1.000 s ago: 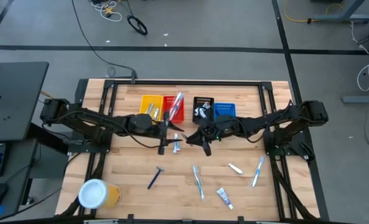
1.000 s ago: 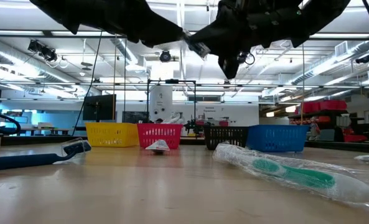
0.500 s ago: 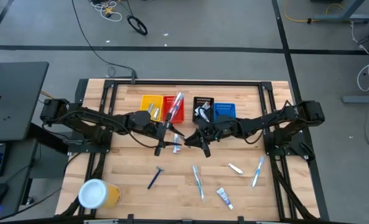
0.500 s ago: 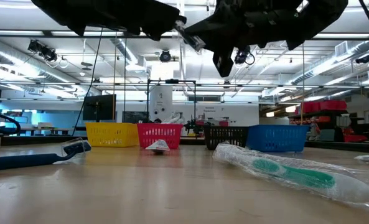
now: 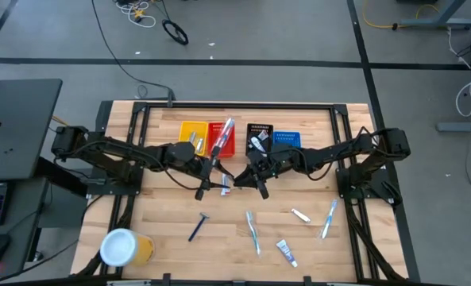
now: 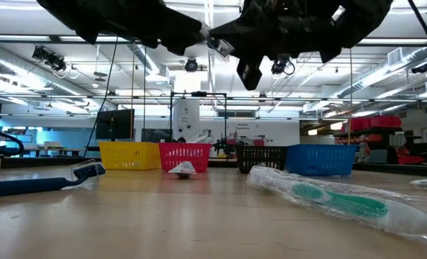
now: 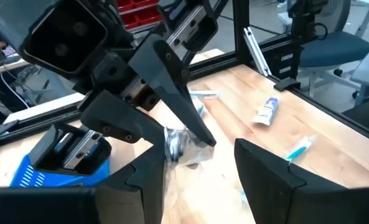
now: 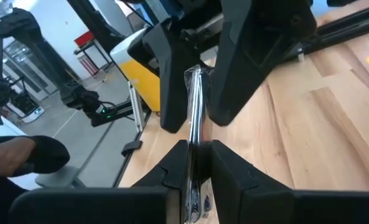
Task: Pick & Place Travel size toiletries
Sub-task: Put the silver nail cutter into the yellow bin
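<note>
floor: grey concrete floor (image 5: 259,32), loose cables | furniture: black desk (image 5: 17,119) left of table | light: ceiling strip lights (image 6: 386,72)

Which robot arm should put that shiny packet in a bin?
The left arm. The right arm's fingers are still shut on the silvery packet, held up near the bins. The left gripper is open around it and grips nothing.

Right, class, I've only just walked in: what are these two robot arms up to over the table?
The two arms meet mid-table. The right gripper is shut on a silvery packet, held between the open fingers of the left gripper; it looks like a handover. Toothbrushes, a razor and a tube lie on the table.
</note>
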`<control>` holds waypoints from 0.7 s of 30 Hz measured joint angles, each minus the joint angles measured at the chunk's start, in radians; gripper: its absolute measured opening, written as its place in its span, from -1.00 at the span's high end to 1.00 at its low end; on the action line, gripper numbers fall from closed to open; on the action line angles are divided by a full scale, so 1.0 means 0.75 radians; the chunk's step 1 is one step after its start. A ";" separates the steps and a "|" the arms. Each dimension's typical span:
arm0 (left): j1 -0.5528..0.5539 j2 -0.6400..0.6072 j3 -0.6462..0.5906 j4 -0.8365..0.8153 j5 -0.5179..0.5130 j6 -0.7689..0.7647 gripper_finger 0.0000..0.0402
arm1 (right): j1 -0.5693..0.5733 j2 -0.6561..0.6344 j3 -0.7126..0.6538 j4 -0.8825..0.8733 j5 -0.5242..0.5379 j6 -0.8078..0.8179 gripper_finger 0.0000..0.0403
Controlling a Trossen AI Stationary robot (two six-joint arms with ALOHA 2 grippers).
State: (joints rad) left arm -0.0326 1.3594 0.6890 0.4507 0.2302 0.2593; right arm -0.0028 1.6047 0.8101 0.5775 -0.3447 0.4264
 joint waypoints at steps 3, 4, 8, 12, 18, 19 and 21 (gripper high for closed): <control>0.001 0.000 0.000 0.001 -0.002 0.010 0.10 | -0.005 0.000 0.000 -0.003 -0.001 -0.018 0.75; 0.001 0.000 0.000 0.001 -0.002 0.012 0.13 | -0.005 0.000 0.000 -0.004 -0.001 -0.029 0.75; 0.002 0.000 0.000 0.005 -0.006 0.013 0.30 | -0.004 0.000 0.000 -0.008 -0.005 -0.056 0.75; 0.002 0.000 0.000 0.016 -0.016 0.013 0.50 | -0.004 0.000 0.001 -0.013 -0.017 -0.057 0.75; 0.002 0.000 0.000 0.014 -0.018 0.012 0.73 | -0.004 0.000 0.001 -0.017 -0.020 -0.061 0.74; 0.002 0.000 0.000 0.013 -0.019 0.011 0.76 | -0.004 0.000 0.001 -0.018 -0.020 -0.067 0.73; 0.001 0.000 0.000 0.010 -0.025 0.010 0.80 | -0.004 0.000 0.001 -0.021 -0.022 -0.081 0.69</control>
State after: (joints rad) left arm -0.0319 1.3594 0.6888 0.4579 0.2114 0.2666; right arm -0.0059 1.6047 0.8104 0.5618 -0.3614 0.3660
